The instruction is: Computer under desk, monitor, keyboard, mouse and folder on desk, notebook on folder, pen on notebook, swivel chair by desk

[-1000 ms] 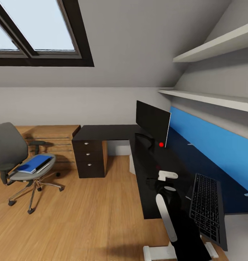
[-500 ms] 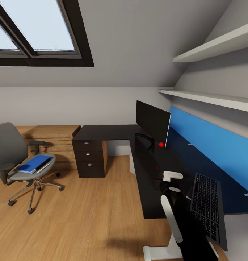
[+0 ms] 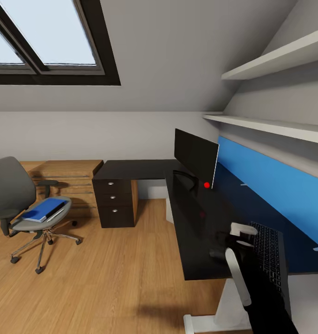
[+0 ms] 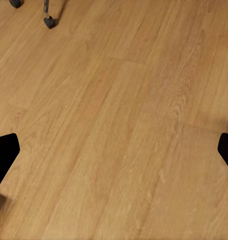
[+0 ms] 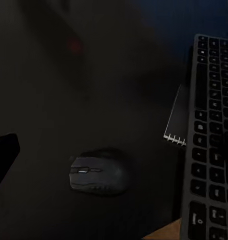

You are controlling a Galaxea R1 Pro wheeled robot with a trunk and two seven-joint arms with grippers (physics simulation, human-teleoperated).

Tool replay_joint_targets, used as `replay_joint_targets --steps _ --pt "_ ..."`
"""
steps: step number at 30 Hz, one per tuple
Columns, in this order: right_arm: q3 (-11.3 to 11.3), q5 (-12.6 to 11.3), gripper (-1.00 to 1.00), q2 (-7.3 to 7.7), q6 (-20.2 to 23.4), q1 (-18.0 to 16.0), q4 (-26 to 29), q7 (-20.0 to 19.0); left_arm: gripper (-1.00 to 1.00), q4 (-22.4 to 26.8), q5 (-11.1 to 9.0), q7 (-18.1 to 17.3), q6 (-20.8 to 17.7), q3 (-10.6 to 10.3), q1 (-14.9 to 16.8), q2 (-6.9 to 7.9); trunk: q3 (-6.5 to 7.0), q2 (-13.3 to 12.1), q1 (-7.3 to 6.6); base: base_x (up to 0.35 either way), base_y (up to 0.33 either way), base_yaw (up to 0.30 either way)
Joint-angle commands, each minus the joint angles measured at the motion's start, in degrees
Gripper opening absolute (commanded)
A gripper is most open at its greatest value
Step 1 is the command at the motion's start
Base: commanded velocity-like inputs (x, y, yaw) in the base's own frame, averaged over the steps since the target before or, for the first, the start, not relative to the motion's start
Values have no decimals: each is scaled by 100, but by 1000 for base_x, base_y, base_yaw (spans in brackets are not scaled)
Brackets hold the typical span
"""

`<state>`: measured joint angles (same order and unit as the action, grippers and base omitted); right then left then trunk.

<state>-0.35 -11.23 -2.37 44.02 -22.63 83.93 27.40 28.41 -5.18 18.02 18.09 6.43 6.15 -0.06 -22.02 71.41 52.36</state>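
My right gripper point(image 5: 114, 152) hangs open over the black desk point(image 3: 186, 232), just above the dark grey mouse point(image 5: 99, 175). Beside the mouse lies the keyboard point(image 5: 211, 150), with the grey notebook point(image 5: 177, 117) against its edge. In the head view my right arm point(image 3: 242, 283) covers part of the keyboard point(image 3: 272, 250). The monitor point(image 3: 196, 157) stands further along the desk. At the far left, the blue folder point(image 3: 42, 208) lies on the swivel chair point(image 3: 12, 195). My left gripper point(image 4: 114, 147) is open over bare floor. The pen lies on the chair beside the folder, and the computer is out of view.
A black three-drawer unit point(image 3: 114, 202) stands under the desk's far wing, with a wooden chest point(image 3: 68, 178) beside it. Wooden floor point(image 3: 112, 273) lies open between chair and desk. Two white shelves point(image 3: 275, 125) and a blue wall panel point(image 3: 275, 185) run above the desk.
My right arm has swung to the right across the desk, toward the keyboard. The chair, folder and monitor have not moved.
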Motion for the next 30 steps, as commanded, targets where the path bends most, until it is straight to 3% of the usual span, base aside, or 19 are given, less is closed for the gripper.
replay_joint_targets --steps 1,6,7,8,21,30 --pt "-63 -74 100 102 9 -8 -111 35 100 -5 -54 -9 28 -4 2 -2 -7 4 0 0 0 0" --pt "-123 -90 100 268 -1 -17 -315 23 100 -8 -51 -9 28 -4 4 0 -7 4 0 0 0 0" --pt "-137 -93 100 384 -12 -21 -371 21 100 -10 -46 -9 28 -9 4 -2 -7 4 0 0 0 0" --pt "-139 -95 100 407 -15 -23 -383 20 100 -11 -46 -12 28 -9 3 -2 -7 4 0 0 0 0" --pt "-134 -147 100 440 -34 -53 -854 -3 100 -31 -45 -19 23 -10 5 -3 -7 4 0 0 0 0" --pt "-132 -386 100 440 -18 -57 -1018 -949 100 -63 -45 -25 21 -14 4 -3 -7 4 0 0 0 0"
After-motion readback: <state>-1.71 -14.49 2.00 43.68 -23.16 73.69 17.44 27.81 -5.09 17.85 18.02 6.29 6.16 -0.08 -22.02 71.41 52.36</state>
